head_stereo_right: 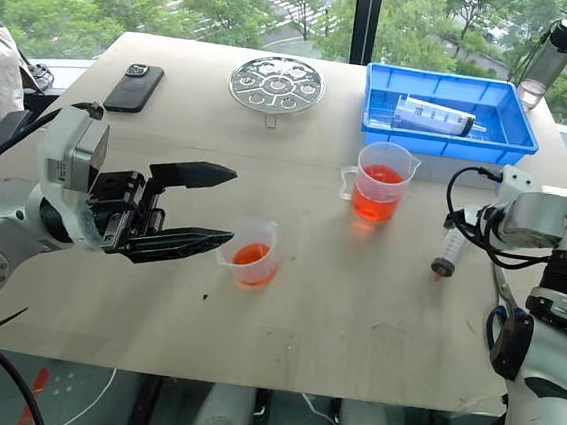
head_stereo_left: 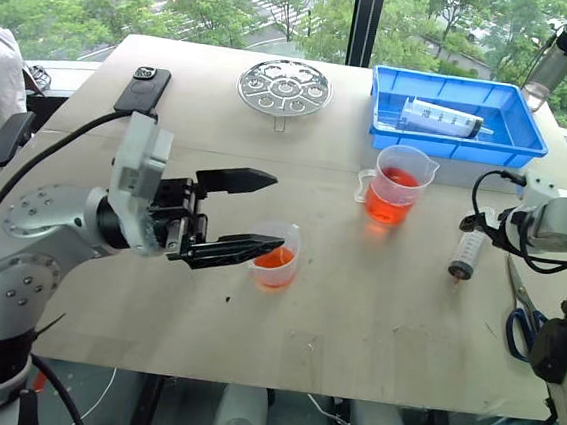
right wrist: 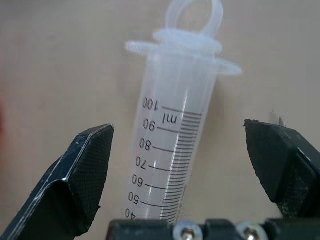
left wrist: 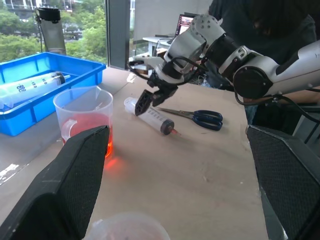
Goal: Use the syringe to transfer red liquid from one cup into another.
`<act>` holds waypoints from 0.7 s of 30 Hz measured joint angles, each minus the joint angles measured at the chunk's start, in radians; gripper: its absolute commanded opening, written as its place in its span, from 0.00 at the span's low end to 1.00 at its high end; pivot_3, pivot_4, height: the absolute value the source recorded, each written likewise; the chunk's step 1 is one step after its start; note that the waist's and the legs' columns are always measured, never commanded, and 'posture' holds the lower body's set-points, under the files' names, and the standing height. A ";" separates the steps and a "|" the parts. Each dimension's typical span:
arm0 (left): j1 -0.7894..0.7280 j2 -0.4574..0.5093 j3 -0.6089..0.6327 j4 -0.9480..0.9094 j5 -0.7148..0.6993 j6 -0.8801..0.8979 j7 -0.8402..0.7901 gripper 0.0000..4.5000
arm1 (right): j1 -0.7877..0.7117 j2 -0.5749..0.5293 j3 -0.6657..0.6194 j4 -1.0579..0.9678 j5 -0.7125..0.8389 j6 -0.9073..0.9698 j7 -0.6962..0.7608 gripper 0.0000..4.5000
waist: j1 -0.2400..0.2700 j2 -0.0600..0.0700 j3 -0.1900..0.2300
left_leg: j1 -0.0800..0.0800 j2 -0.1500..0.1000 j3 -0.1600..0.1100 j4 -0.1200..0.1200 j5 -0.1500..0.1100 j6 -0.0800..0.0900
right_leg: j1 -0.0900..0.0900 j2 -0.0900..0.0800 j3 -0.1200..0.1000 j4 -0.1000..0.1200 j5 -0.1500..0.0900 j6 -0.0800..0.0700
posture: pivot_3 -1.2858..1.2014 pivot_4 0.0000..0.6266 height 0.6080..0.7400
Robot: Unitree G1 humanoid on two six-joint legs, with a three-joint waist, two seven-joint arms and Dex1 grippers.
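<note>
The short cup (head_stereo_left: 277, 255) holds red liquid (head_stereo_left: 274, 259), just beside the wide-open, empty left pincer (head_stereo_left: 248, 212); the syringe (head_stereo_left: 468, 254) lies on the bench (head_stereo_left: 354, 310) between the open right pincer's (left wrist: 150, 95) fingers, ungripped; farther off, the beaker (head_stereo_left: 399, 185) holds red liquid; the blue tray (head_stereo_left: 458, 112) holds another syringe (head_stereo_left: 440, 118).
</note>
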 measured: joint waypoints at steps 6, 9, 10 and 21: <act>0.028 -0.019 0.000 -0.017 -0.001 0.000 0.032 0.99 | -0.011 -0.003 0.045 0.065 0.043 0.000 -0.060 1.00 | -0.002 0.000 0.000 | 0.000 0.000 -0.001 0.000 0.000 0.000 | 0.000 0.000 0.000 0.000 0.000 0.000 | 0.52 0.24 0.88; 0.030 -0.023 0.000 -0.025 -0.007 0.000 0.045 1.00 | -0.040 -0.004 0.048 0.110 0.042 0.000 -0.068 0.88 | -0.002 0.000 0.000 | 0.000 0.000 -0.001 0.000 0.000 0.000 | 0.000 0.001 0.000 0.000 0.000 0.000 | 0.52 0.24 0.88; 0.032 -0.024 0.000 -0.028 -0.009 0.000 0.051 1.00 | -0.045 -0.003 0.049 0.120 0.042 0.000 -0.068 0.82 | -0.002 0.000 0.000 | 0.000 0.000 -0.001 0.000 0.000 0.000 | 0.000 0.001 0.000 0.000 0.000 0.000 | 0.52 0.24 0.88; 0.037 -0.042 -0.004 -0.052 -0.039 0.001 0.113 1.00 | -0.008 -0.013 0.039 0.074 0.067 0.001 -0.060 0.33 | -0.003 0.000 0.000 | 0.000 0.000 -0.001 0.000 0.000 0.000 | 0.000 0.001 0.001 0.000 0.000 0.000 | 0.52 0.24 0.88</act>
